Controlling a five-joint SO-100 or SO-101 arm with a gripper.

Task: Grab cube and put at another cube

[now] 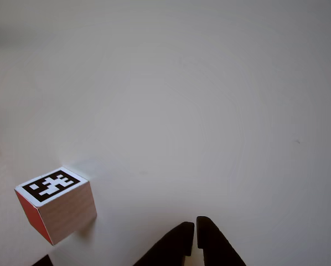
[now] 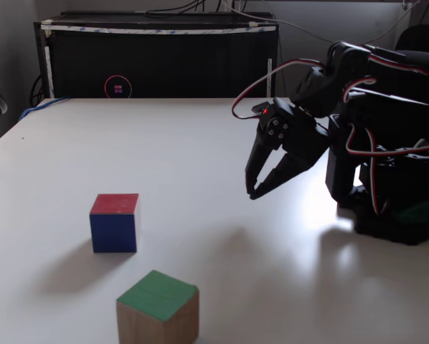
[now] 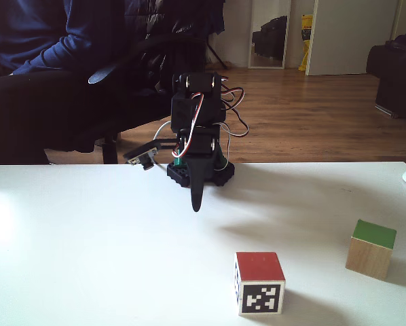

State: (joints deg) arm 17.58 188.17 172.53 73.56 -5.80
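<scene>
my gripper (image 2: 251, 193) hangs pinched together and empty, well apart from the green-faced cube (image 2: 158, 309) near the table's (image 2: 200, 158) front edge, so i risk knocking another cube (image 2: 115, 223) going over.

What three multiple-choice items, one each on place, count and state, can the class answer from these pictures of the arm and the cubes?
1. Where is the wooden cube with the green top face, in the fixed view showing the black cabinet?
A. Nearest the camera
B. Beside the cabinet
C. In the claw

2. How many cubes stand on the white table?
A. One
B. Two
C. Four

3. What is the black claw doing?
A. Gripping a cube
B. Pressing the table
C. Hanging above the table, holding nothing

Answers: 1 A, it sits at the bottom edge. 2 B, the green-topped one and the red-topped cube with a black-and-white marker. 3 C, its tips are closed together in the air.
</scene>
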